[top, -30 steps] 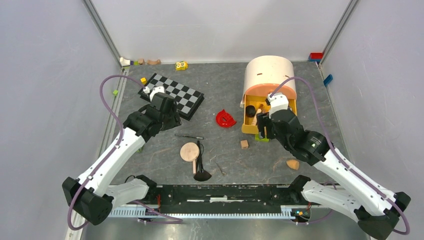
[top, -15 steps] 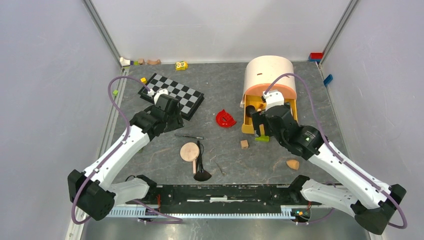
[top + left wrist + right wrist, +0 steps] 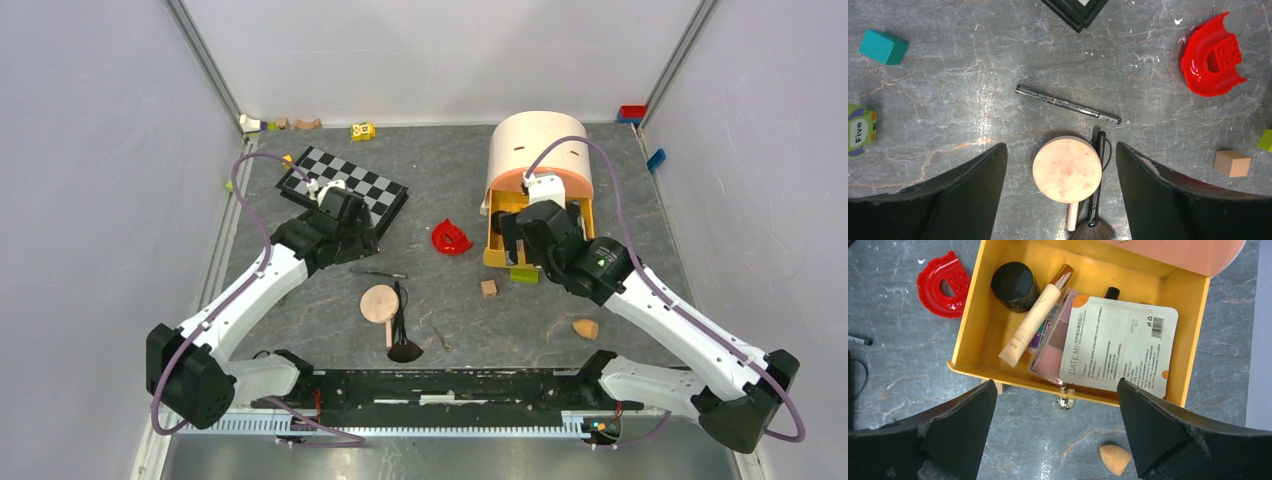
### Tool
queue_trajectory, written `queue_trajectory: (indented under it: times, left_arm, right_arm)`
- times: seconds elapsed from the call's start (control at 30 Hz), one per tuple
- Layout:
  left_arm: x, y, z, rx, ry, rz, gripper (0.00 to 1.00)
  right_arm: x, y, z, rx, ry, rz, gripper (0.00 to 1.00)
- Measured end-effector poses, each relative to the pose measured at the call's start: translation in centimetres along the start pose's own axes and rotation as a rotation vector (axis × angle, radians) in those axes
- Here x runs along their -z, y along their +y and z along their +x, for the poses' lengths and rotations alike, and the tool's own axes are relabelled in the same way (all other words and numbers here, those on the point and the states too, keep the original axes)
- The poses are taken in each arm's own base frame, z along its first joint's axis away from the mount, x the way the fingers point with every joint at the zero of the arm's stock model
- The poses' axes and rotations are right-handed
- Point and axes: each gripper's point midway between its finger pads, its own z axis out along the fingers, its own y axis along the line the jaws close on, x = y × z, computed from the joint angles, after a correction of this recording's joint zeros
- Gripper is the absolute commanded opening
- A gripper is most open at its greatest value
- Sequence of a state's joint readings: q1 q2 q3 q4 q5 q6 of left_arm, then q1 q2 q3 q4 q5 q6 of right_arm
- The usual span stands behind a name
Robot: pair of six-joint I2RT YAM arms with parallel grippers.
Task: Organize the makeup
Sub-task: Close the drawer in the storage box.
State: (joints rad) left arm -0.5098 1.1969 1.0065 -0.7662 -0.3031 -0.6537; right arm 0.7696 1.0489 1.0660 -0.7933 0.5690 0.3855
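Note:
My left gripper (image 3: 1060, 150) hangs open above the floor. A round peach compact (image 3: 1067, 168) with a short handle lies between its fingers, untouched. A black-handled brush (image 3: 1096, 190) lies against the compact's right side, and a thin dark liner pen (image 3: 1068, 104) lies just beyond. My right gripper (image 3: 1055, 385) is open and empty over the front of the yellow drawer (image 3: 968, 330). The drawer holds a black jar (image 3: 1014, 285), a cream tube (image 3: 1035, 320), a pink palette (image 3: 1053, 347) and a white sachet (image 3: 1118, 345). An orange sponge (image 3: 1114, 459) lies on the floor in front.
A red curved piece (image 3: 451, 238) lies between the arms. A wooden block (image 3: 488, 288) and a green block (image 3: 523, 273) sit by the drawer front. The checkerboard (image 3: 345, 185) is behind my left arm. An arched beige cabinet (image 3: 540, 145) tops the drawer. Small toys line the back wall.
Both grippers have opened wider. My right gripper has barely moved over the drawer. My left arm has shifted right toward the compact.

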Motion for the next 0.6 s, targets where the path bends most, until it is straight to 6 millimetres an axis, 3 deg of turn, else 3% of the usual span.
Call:
queue_trajectory:
  times: [0.13,0.6]
  left_arm:
    - [-0.4,-0.3,0.4,-0.011,0.023,0.007,0.99]
    - [-1.4,-0.5,1.5,-0.029,0.079,-0.001,1.00]
  right_arm:
    - [0.0,-0.2,-0.7,-0.055,-0.015,0.030,0.98]
    - [1.0,-2.4,-0.6,-0.141,-0.027,0.136,0.98]
